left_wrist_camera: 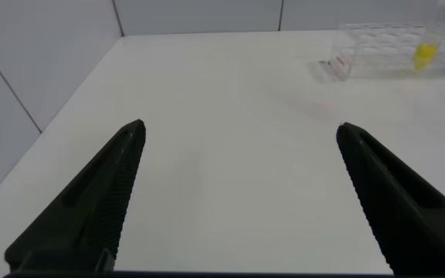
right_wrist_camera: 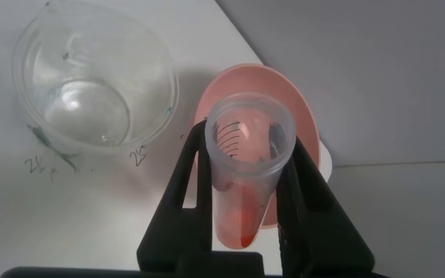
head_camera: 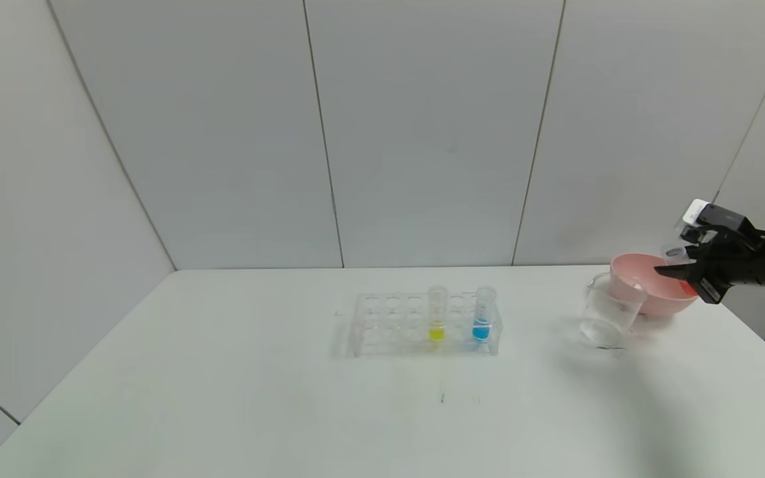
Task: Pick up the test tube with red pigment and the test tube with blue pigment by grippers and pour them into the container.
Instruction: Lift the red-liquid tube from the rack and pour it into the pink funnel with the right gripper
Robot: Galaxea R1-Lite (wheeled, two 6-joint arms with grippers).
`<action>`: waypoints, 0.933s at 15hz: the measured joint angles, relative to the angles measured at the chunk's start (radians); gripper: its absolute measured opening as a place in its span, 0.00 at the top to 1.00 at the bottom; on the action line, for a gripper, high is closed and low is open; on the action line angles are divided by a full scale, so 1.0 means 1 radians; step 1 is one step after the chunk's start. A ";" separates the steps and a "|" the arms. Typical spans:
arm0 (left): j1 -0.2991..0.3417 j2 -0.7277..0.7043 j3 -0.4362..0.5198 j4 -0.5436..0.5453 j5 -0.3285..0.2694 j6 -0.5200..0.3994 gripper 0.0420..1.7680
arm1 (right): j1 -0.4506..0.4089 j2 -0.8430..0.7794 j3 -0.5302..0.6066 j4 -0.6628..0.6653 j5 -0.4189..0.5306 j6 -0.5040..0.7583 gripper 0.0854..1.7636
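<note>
My right gripper is shut on the test tube with red pigment and holds it tilted above the table's right end, over the pink bowl and just right of the container. A little orange-red liquid sits in the tube's round end. The container, a clear glass beaker, stands on the table; the right wrist view shows it too. The test tube with blue pigment stands upright in the clear rack. My left gripper is open and empty, low over the table's left part, out of the head view.
A yellow-liquid tube stands in the rack left of the blue one. The rack also shows far off in the left wrist view. The pink bowl sits close behind the beaker near the table's right edge. A wall runs behind the table.
</note>
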 joint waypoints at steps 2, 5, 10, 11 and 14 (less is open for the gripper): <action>0.000 0.000 0.000 0.000 0.000 0.000 0.00 | 0.004 -0.013 -0.040 0.123 0.000 -0.049 0.73; 0.000 0.000 0.000 0.000 0.000 0.000 0.00 | 0.012 -0.040 -0.129 0.329 -0.001 -0.143 0.73; 0.000 0.000 0.000 0.000 0.000 0.000 0.00 | 0.027 -0.057 -0.285 0.618 -0.097 -0.278 0.73; 0.000 0.000 0.000 0.000 0.000 0.000 0.00 | 0.036 -0.056 -0.313 0.661 -0.117 -0.281 0.73; 0.000 0.000 0.000 0.000 0.000 0.000 0.00 | 0.076 -0.047 -0.379 0.736 -0.163 -0.279 0.73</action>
